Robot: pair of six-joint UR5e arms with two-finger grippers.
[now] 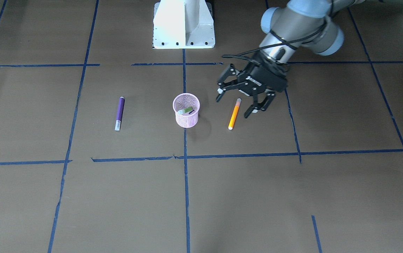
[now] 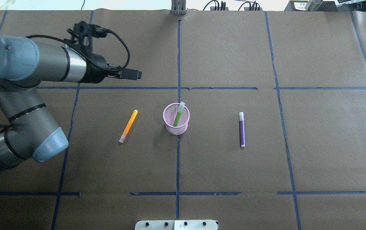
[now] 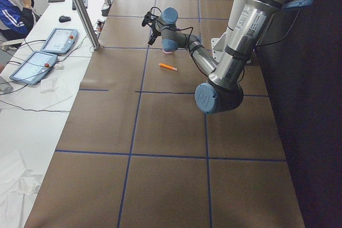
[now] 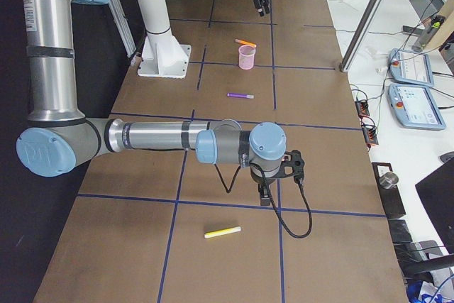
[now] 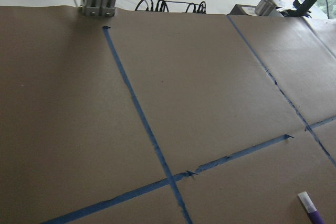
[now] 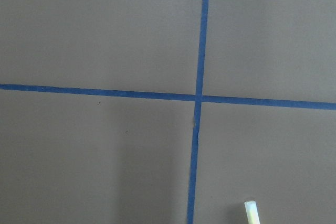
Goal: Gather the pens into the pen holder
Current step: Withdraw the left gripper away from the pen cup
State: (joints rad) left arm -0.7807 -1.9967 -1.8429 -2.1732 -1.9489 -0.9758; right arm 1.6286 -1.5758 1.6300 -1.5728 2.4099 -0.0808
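— Right of the pen holder in the front-facing view lies the orange pen, flat on the table. The left gripper hangs beyond its uncapped end, fingers spread wide, holding nothing.
— What might go wrong?
— I'd judge the pen rolls away if one finger lands first, or swings if it is pinched so near the end.
— And at the holder?
— The green pen leans inside already. A tilted orange pen could catch the rim and tip that light cup.
— The others?
— The purple pen lies left of the holder, well apart. Far off, the right gripper hangs near a yellow pen; its fingers are apart.
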